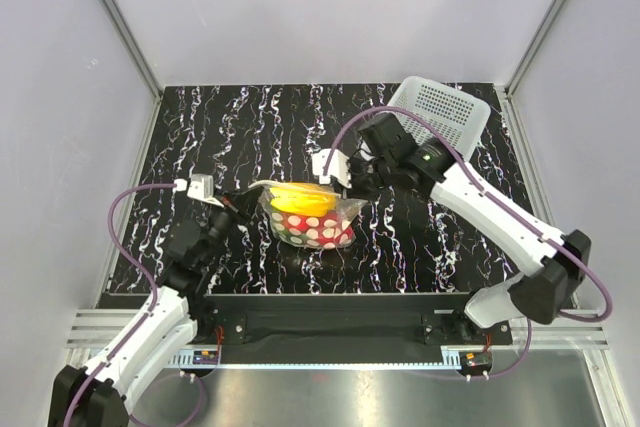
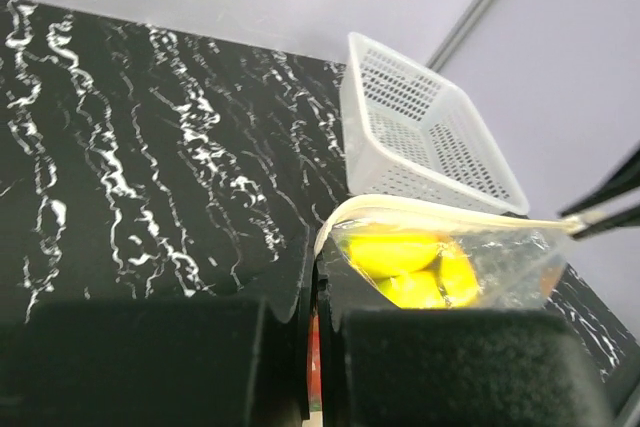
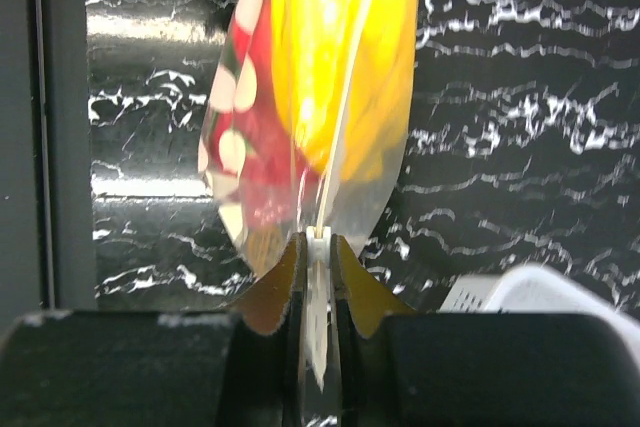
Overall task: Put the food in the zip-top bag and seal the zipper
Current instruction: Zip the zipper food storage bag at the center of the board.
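The dotted zip-top bag (image 1: 312,215) hangs above mid-table, held between both grippers. The yellow banana bunch (image 1: 303,199) shows inside it. My left gripper (image 1: 250,203) is shut on the bag's left end. In the left wrist view the bag (image 2: 500,272) holds the banana (image 2: 405,267), and the zipper (image 2: 440,215) runs along its top. My right gripper (image 1: 348,190) is shut on the zipper's right end. In the right wrist view its fingers (image 3: 268,292) pinch the zipper (image 3: 318,247), with the bag (image 3: 240,147) and the banana (image 3: 330,57) beyond.
A white perforated basket (image 1: 440,112) stands tilted at the back right of the black marbled table (image 1: 200,137); it also shows in the left wrist view (image 2: 425,132). Grey walls close the cell. A black rail (image 1: 330,307) runs along the near edge.
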Robot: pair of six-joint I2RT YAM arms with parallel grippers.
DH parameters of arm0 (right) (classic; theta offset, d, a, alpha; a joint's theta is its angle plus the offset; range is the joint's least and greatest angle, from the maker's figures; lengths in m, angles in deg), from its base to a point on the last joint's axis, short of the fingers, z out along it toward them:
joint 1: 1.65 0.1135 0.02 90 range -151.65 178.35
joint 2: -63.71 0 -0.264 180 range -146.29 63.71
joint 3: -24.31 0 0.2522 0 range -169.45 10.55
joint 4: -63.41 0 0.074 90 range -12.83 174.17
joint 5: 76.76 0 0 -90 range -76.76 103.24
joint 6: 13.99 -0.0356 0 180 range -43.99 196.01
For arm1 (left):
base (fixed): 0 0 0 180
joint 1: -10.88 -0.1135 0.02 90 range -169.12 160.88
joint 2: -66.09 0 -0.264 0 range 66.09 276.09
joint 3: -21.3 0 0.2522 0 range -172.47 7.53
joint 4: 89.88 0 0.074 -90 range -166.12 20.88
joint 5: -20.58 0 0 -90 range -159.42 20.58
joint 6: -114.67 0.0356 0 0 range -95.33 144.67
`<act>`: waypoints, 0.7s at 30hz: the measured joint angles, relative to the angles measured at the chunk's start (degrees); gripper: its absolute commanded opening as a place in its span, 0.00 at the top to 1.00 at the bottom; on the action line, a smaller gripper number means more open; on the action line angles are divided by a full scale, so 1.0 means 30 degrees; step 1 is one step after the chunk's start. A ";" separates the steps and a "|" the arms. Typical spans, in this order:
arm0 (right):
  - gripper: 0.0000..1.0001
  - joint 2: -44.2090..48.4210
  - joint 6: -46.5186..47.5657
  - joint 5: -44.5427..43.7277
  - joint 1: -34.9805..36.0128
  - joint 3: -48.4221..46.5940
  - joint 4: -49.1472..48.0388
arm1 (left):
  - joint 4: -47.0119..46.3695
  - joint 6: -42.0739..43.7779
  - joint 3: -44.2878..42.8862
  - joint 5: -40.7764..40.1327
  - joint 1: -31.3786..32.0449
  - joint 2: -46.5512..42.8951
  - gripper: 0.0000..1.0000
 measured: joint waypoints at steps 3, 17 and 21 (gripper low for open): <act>1.00 0.1399 -0.0874 -0.0372 -0.0284 0.1282 -0.0168 | 0.0102 -0.0058 0.0000 -0.0219 -0.0073 0.0277 1.00; 0.06 0.7082 -0.5020 -0.1603 -0.0576 0.5049 -0.0525 | 0.0379 -0.0554 -0.0379 0.0197 -0.0437 0.1188 0.94; 0.02 0.8466 -0.6652 -0.1749 -0.0597 0.5982 -0.1494 | 0.0816 -0.0474 -0.0925 0.0342 -0.0510 0.1756 0.82</act>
